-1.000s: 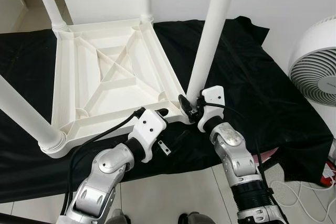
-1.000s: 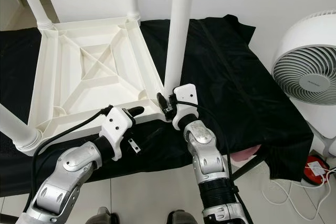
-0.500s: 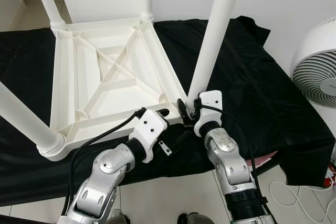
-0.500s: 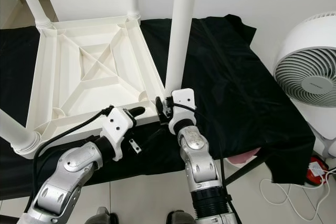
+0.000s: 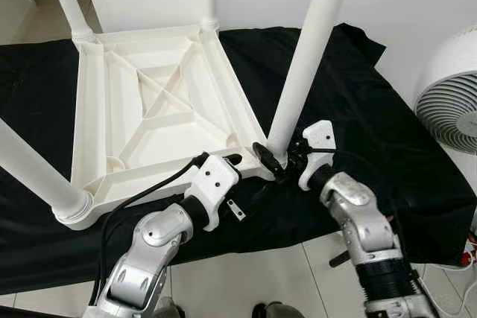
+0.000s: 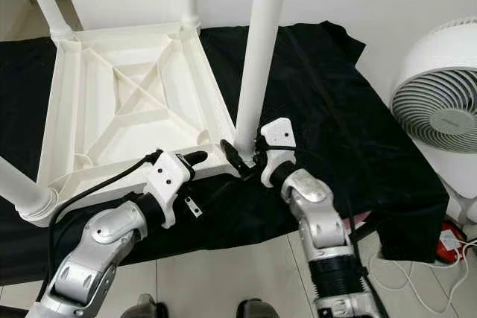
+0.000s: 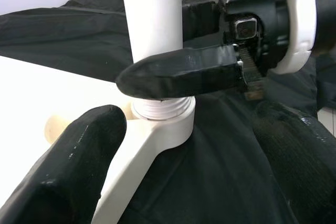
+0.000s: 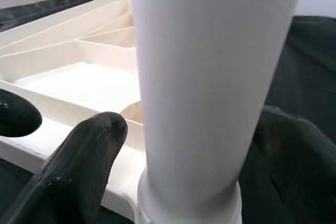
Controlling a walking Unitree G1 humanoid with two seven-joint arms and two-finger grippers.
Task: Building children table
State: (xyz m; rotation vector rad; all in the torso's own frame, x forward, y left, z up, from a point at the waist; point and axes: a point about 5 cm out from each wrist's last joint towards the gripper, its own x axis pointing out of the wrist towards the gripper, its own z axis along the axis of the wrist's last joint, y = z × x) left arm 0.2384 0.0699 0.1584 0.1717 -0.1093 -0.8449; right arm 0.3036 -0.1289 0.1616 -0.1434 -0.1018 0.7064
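Fingers of right end effector (image 5: 277,160) hide table leg (image 5: 305,65) base.

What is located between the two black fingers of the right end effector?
The white table leg, just above its threaded base. The right wrist view shows one finger on each side of it; the left wrist view shows one finger across it.

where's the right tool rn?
The right tool is at the near right corner of the upturned white table, its fingers either side of the base of the upright leg, over the black cloth.
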